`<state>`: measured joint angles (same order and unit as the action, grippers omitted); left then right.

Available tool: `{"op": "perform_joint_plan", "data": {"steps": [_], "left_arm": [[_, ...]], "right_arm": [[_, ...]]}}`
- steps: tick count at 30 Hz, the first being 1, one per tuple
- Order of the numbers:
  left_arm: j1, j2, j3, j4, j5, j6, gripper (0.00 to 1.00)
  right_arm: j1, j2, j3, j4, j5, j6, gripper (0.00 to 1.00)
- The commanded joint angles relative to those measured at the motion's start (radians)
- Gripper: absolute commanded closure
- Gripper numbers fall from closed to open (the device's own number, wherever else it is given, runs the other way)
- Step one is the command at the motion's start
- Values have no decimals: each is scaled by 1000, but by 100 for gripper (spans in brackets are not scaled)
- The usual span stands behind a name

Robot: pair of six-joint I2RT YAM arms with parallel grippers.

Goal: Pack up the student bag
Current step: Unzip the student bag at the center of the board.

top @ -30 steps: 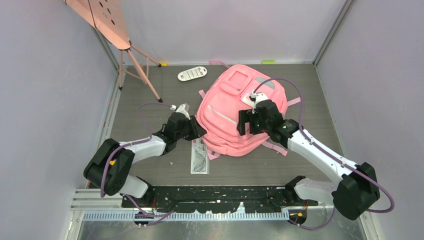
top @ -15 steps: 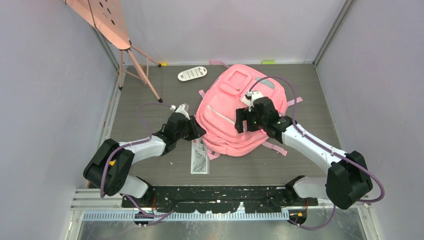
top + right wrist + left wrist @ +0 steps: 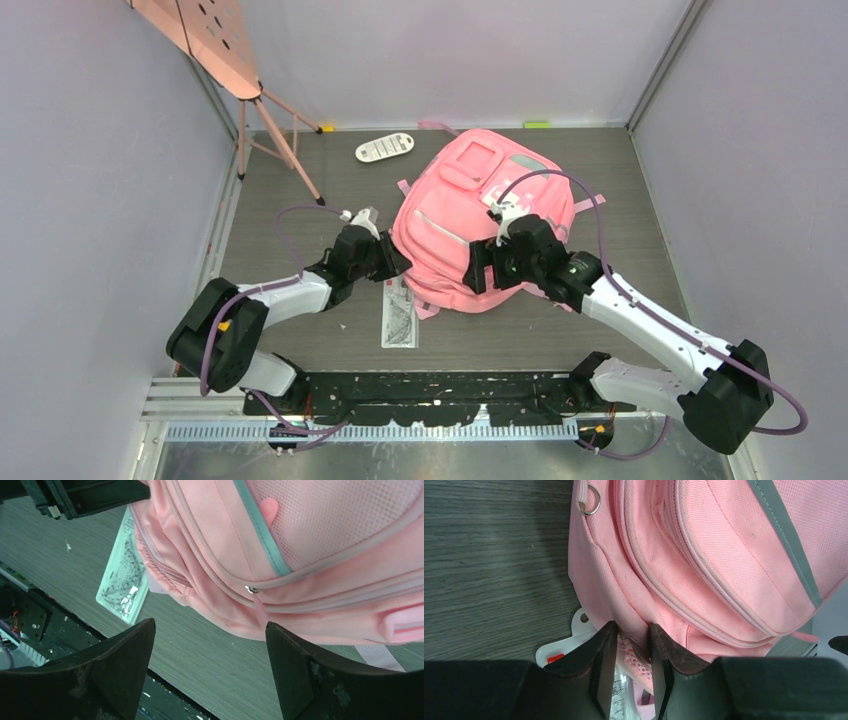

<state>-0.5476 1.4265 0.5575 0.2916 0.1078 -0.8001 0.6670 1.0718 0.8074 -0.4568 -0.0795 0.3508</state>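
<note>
The pink student bag (image 3: 470,215) lies flat in the middle of the table, front pockets up. It also fills the left wrist view (image 3: 704,555) and the right wrist view (image 3: 300,555). My left gripper (image 3: 397,262) sits at the bag's left lower edge, shut on a fold of its pink fabric (image 3: 634,635). My right gripper (image 3: 483,268) is open and empty, hovering over the bag's near edge; a silver zipper pull (image 3: 251,589) shows just ahead of its jaws.
A clear packaged ruler set (image 3: 398,313) lies half under the bag's left edge; it also shows in the right wrist view (image 3: 125,582). A white remote (image 3: 385,147) lies at the back. A pink stand (image 3: 262,100) occupies the back left corner.
My right gripper has drawn back from the bag's middle toward its near edge. The left gripper and bag have not moved.
</note>
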Motion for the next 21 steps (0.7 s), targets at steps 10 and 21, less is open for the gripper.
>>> {"op": "perform_joint_plan", "data": {"steps": [10,21], "left_arm": [[3,-44,12,-21,-46,35,69],[3,-48,8,-23,-43,33,70]], "right_arm": [[16,46,-22,34,227,-63,30],[28,124,-5,83,189,-102,62]]}}
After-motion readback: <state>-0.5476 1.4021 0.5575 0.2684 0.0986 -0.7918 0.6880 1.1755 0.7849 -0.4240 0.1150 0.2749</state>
